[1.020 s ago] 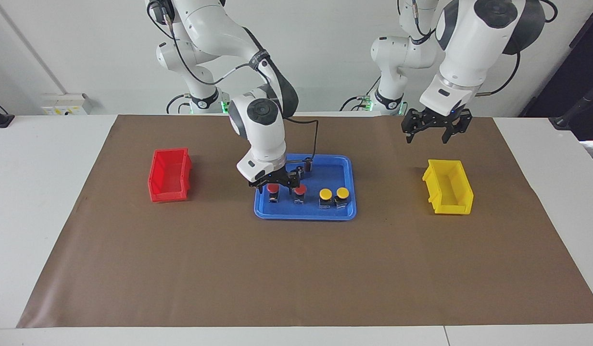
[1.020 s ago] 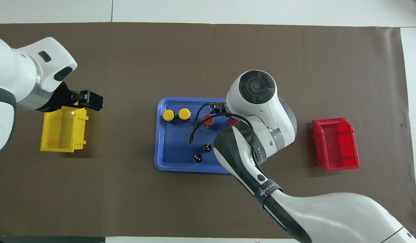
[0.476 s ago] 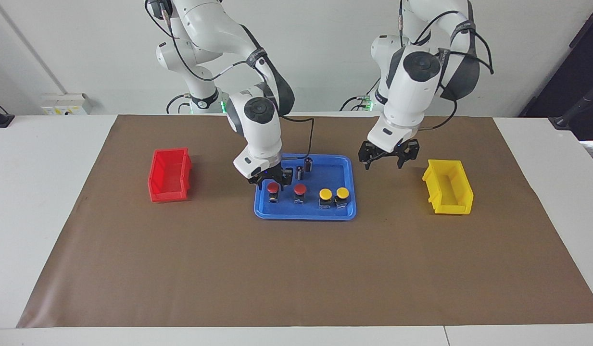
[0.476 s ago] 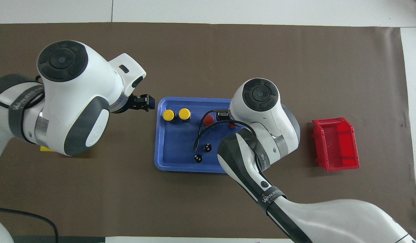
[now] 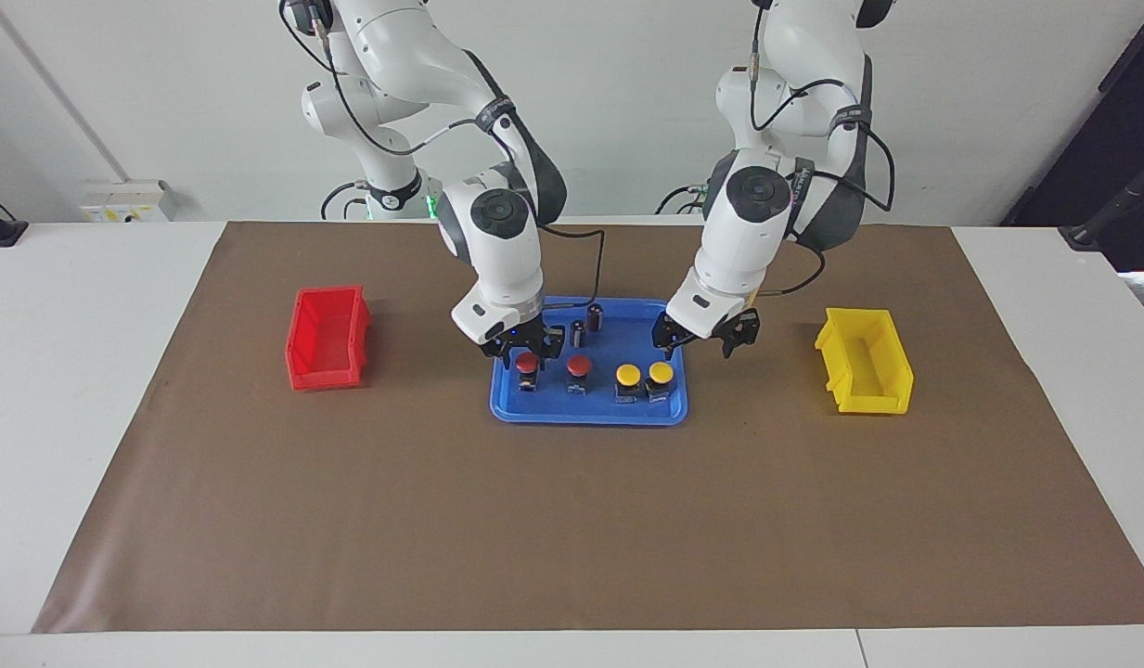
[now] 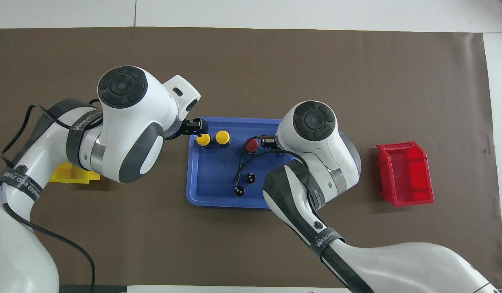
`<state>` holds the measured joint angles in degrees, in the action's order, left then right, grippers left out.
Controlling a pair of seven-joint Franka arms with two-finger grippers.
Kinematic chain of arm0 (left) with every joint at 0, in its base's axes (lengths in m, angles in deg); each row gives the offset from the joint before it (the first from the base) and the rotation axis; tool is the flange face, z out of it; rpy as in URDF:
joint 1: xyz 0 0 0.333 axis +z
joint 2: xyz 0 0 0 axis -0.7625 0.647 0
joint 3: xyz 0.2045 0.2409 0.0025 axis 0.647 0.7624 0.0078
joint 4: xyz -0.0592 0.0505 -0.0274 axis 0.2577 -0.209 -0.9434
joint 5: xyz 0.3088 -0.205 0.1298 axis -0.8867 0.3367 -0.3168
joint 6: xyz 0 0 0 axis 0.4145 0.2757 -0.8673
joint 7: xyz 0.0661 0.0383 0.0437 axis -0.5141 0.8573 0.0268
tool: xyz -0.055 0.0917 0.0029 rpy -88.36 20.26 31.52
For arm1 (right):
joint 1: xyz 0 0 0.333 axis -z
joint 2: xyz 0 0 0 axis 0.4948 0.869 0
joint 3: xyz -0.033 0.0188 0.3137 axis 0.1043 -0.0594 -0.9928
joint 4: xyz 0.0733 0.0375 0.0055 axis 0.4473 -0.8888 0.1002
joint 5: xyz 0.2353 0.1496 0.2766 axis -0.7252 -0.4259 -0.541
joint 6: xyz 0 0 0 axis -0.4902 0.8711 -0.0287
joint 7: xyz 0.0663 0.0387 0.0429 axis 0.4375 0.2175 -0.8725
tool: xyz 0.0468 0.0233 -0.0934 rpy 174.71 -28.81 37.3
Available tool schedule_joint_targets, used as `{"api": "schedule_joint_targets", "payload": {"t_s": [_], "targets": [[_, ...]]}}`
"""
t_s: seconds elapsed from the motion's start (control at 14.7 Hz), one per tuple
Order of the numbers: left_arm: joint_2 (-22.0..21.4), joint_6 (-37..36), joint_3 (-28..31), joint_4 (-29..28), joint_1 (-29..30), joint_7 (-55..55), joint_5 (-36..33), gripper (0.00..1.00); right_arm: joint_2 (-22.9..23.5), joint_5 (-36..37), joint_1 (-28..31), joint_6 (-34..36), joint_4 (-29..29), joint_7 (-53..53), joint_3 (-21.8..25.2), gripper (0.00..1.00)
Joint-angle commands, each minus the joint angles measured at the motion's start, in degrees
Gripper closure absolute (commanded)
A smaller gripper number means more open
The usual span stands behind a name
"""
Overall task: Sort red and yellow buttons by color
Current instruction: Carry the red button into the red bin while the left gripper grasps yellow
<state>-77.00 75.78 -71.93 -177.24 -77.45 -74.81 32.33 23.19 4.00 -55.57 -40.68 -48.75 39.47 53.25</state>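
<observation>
Mid-frame in the facing view: two red-capped push-buttons and two yellow-capped push-buttons, lined up along the lower edge of a blue plastic tray, none sorted yet. Right gripper low over the end red one, jaws spread to straddle its cap, likely lining up a pinch. Left gripper over the tray rim beside the yellows, jaws spread too. Red plastic bin and yellow plastic bin at either end, each nearest its own colour for a short carry.
</observation>
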Motion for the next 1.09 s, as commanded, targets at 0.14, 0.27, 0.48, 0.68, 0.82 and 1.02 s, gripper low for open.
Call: {"api": "schedule_joint_targets", "payload": {"t_s": [0.14, 0.27, 0.48, 0.68, 0.82, 1.02], "targets": [[1.24, 4.22, 0.69, -1.97, -2.46, -1.12, 1.30, 0.00, -1.35, -0.61, 0.33, 0.02, 0.45, -1.24, -0.20, 0.83], [2.12, 5.09, 0.69, -1.97, -2.72, -1.47, 1.30, 0.02, -2.83, -0.61, 2.87, 6.32, 3.96, -5.61, 0.23, 0.84], [2.82, 5.01, 0.60, -1.97, -2.73, -1.91, 1.30, 0.14, -11.17, -0.79, 11.30, 17.48, 3.90, -17.81, 0.23, 0.84], [2.74, 5.19, 0.60, -2.93, -2.73, -1.82, 1.30, 0.24, -21.18, -0.88, 20.35, 20.24, -4.87, -29.85, 0.24, 0.84], [2.74, 5.19, 0.60, -2.94, -2.81, -1.91, 1.38, 0.26, -26.29, -1.92, 27.63, 19.72, -11.55, -39.44, 0.24, 0.84], [2.74, 5.71, 0.60, -2.94, -3.52, -2.00, 2.61, 0.28, -29.64, -3.95, 32.93, 17.10, -18.06, -46.05, 0.50, 0.84]]}}
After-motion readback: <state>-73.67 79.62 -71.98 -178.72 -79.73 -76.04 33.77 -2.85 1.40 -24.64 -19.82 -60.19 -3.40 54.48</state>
